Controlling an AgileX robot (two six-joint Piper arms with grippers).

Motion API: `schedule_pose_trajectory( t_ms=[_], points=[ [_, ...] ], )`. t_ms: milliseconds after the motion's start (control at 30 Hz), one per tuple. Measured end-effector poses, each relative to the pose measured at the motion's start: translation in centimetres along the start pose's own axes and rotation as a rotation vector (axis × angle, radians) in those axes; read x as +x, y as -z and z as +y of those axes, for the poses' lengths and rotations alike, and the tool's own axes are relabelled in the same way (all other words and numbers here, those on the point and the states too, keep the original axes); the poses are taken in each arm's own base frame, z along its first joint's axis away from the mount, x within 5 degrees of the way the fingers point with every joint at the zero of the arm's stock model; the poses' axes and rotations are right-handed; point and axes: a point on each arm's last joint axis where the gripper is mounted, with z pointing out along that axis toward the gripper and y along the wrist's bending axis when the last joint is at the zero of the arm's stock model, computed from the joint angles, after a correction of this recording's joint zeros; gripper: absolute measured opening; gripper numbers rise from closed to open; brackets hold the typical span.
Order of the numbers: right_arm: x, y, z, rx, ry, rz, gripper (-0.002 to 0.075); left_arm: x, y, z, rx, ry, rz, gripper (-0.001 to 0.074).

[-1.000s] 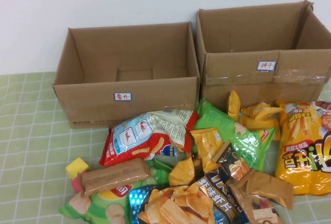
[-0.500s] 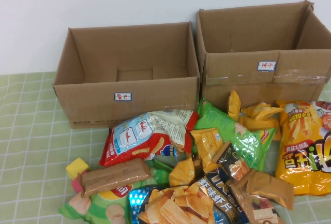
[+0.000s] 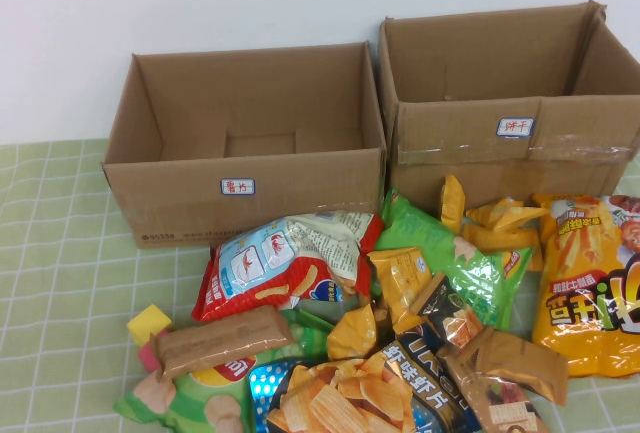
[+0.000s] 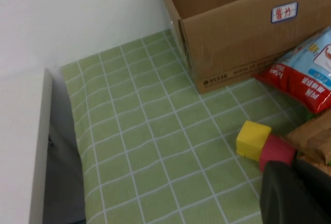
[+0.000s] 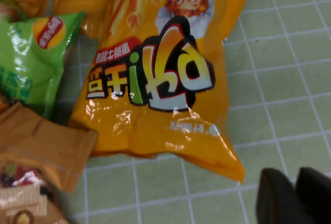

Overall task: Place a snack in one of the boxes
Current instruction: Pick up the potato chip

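Snacks lie in a heap on the green checked cloth [image 3: 60,253], none of them gripped and none in a box. Right gripper [image 5: 292,195] shows only as dark fingertips set side by side with barely a slit between them, grasping nothing, hovering over bare cloth just off the lower corner of the big yellow bag [image 5: 160,74]; a green chip bag [image 5: 33,58] and a brown pouch [image 5: 44,149] lie on the bag's other side. Left gripper [image 4: 295,193] is a dark mass whose state I cannot tell, close to a yellow block [image 4: 252,139] touching a red block [image 4: 276,151]. Beyond these blocks stands the left cardboard box [image 3: 245,188], with a red and blue bag [image 3: 280,263] against its front. Beside that box is the right cardboard box [image 3: 510,128].
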Motion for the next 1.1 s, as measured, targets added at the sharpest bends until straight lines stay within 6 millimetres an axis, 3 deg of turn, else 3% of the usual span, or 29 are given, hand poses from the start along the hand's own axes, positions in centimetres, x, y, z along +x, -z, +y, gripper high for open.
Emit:
schedule_pose_trajectory(
  t_ms=[67,233,300,500,700,967,1033,1100],
  points=[
    [-0.7,-1.3,0.0,0.000,0.004,0.018,0.0124,0.1,0.0,0.0,-0.003,-0.005,0.009,-0.0002],
    [-3.0,-5.1,0.3,-0.015,-0.031,0.069,0.0447,0.3,0.0,0.1,-0.008,-0.018,0.023,0.0000],
    [-4.5,-7.9,0.3,-0.015,-0.041,0.102,0.0529,0.8,-0.6,0.0,-0.009,-0.023,0.027,-0.0001],
    [-6.4,-13.8,0.5,-0.018,-0.080,0.180,0.0557,3.7,-2.5,-0.4,0.003,-0.021,0.093,-0.0001],
    [-7.0,-18.8,0.6,-0.019,-0.091,0.259,0.0558,3.8,-2.7,-0.4,-0.002,-0.029,0.074,-0.0003],
    [-6.6,-21.7,0.9,-0.034,-0.104,0.361,0.0556,3.7,-2.7,-0.4,-0.004,-0.029,0.065,-0.0003],
    [-6.5,-21.9,1.0,-0.039,-0.119,0.370,0.0530,3.8,-2.8,-0.4,-0.004,-0.029,0.065,-0.0003],
    [-6.5,-22.0,1.1,-0.046,-0.133,0.381,0.0456,3.7,-2.8,-0.4,-0.004,-0.029,0.063,-0.0003]
  ],
)
